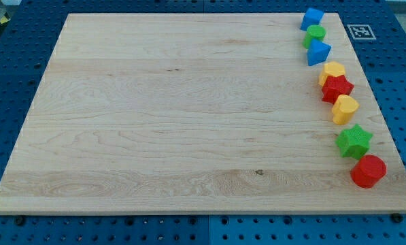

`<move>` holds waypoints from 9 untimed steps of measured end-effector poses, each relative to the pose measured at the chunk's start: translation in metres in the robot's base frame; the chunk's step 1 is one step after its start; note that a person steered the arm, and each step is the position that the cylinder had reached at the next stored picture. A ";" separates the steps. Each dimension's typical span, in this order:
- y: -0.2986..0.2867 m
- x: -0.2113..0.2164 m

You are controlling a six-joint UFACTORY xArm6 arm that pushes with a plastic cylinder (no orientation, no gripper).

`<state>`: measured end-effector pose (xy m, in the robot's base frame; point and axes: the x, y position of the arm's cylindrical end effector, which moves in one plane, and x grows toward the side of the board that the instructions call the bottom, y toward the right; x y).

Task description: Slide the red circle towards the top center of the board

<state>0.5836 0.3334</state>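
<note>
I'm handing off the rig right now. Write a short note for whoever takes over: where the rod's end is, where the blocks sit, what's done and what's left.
My tip: not visible in the camera view; the rod is out of frame.
Red circle: near the board's bottom right corner, just below the green star.
Other blocks run up the view's right edge: yellow block, red star, a second yellow block, blue block, green block, blue block at the top.
Done: judging by its position, nothing yet.
Left: bring the tip in beside the red circle and push it up and left to the top centre, avoiding the green star.
</note>
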 end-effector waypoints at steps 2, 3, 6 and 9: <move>-0.043 0.000; -0.069 0.000; -0.137 0.001; -0.209 -0.027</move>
<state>0.5566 0.1244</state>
